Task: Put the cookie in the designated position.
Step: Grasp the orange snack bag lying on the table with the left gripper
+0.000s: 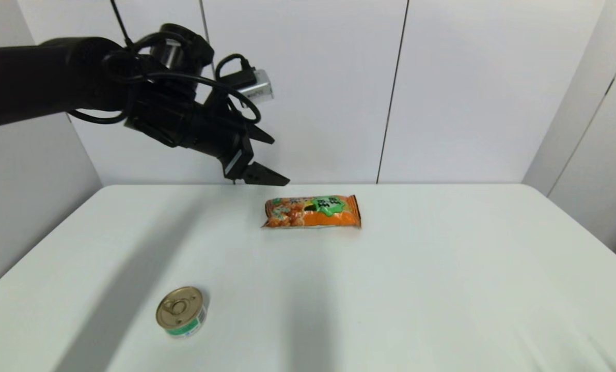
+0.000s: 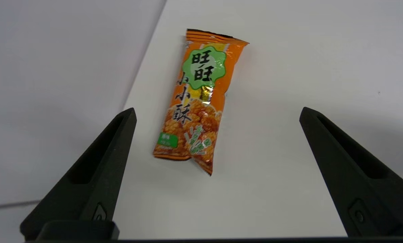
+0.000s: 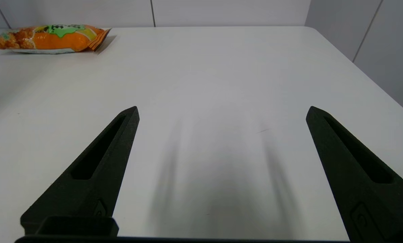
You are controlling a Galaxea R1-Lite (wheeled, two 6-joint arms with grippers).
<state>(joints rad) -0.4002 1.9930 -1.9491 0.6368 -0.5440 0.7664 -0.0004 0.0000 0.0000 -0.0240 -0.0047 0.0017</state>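
Lying flat near the far middle of the table (image 1: 442,289), the cookie (image 1: 312,212) runs left to right, its green badge toward the right end. Raised above and left of it, the left gripper (image 1: 274,160) angles down, fingers spread and empty. Orange wrapper, pictured golden snacks. The right gripper (image 3: 221,111) hovers low, splayed.
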